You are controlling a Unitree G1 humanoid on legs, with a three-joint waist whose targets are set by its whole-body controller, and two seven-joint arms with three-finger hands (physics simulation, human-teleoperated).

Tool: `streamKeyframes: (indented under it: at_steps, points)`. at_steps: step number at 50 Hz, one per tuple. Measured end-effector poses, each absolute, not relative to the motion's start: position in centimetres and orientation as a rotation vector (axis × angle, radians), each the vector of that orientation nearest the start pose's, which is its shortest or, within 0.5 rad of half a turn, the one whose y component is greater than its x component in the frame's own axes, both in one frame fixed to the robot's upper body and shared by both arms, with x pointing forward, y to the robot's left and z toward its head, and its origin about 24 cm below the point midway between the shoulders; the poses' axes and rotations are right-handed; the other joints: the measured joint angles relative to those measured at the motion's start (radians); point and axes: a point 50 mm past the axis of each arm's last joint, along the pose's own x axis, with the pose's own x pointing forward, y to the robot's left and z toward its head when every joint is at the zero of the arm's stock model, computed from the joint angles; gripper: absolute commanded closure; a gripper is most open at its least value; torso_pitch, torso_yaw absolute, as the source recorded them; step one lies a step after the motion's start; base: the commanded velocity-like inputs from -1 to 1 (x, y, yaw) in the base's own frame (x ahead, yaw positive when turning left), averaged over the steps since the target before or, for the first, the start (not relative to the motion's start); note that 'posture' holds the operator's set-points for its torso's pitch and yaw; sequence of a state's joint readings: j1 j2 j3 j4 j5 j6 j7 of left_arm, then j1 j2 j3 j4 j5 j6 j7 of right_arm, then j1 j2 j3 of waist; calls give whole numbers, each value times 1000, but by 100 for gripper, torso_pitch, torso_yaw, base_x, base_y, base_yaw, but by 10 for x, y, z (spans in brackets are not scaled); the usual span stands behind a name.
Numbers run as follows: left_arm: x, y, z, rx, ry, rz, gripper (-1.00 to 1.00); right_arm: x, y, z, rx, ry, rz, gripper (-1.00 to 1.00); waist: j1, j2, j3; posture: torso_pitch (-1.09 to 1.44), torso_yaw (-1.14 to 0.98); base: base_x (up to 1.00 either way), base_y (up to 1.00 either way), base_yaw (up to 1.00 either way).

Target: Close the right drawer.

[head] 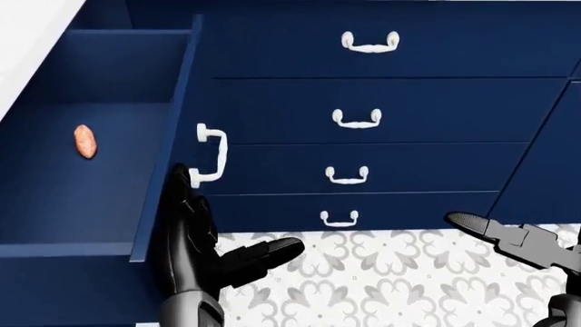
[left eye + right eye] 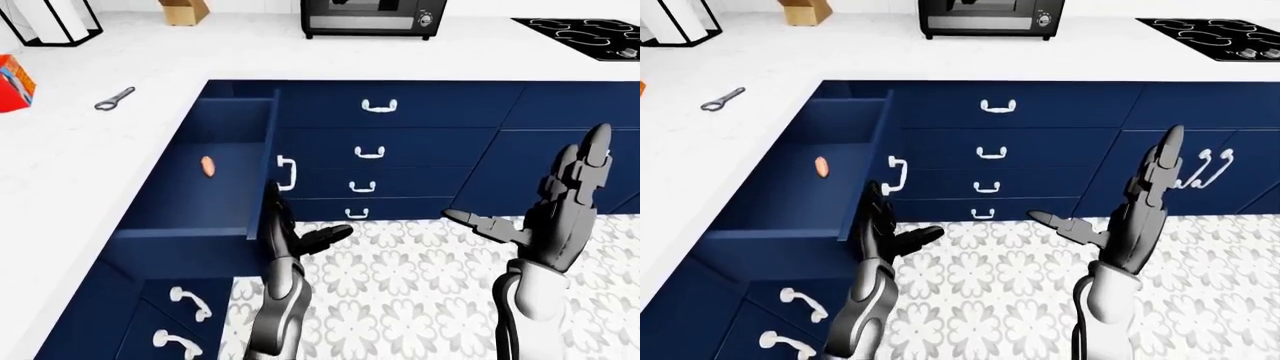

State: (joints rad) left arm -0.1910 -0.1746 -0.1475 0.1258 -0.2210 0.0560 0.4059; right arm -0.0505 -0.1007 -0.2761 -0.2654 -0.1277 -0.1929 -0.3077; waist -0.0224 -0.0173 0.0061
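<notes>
Head view, nearest: left hand [image 1: 195, 238] stands upright with fingers spread apart, gripping nothing, its fingertips against the outer face of the drawer front just below the white handle [image 1: 212, 154].
Right hand: right hand [image 2: 1130, 217] is raised over the patterned floor [image 2: 990, 292], fingers extended and apart, empty, well clear of any cabinet.
Task's thing: drawer [image 2: 215, 180] is pulled fully out from the cabinet run under the bench's left arm, close to its inner corner; a small orange object [image 2: 207, 166] lies on the drawer bottom.
Step in hand: by my reading, contact is set and the push is about to start.
Next move: a steady shove of the front panel toward the cabinet, palm kept flat so it does not slide off the edge.
Farther off: bottle opener [image 2: 113, 99] near the bench's left edge, toaster oven [image 2: 373, 16] and cooktop [image 2: 585, 34] along its far edge.
View difference: eye views show the bench top and the whole right hand; head view shows cabinets, handle and hand contact closer up.
</notes>
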Motion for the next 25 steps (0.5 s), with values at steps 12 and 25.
streamKeyframes:
  at_steps: [12, 25]
  points:
    - [294, 90, 56, -372, 95, 215, -100, 233, -233, 141, -203, -542, -545, -100, 3, 3, 2, 0, 0, 0, 0, 0]
    - [310, 111, 58, -433, 128, 284, -100, 233, -233, 141, -204, -544, -546, -100, 3, 7, 3, 0, 0, 0, 0, 0]
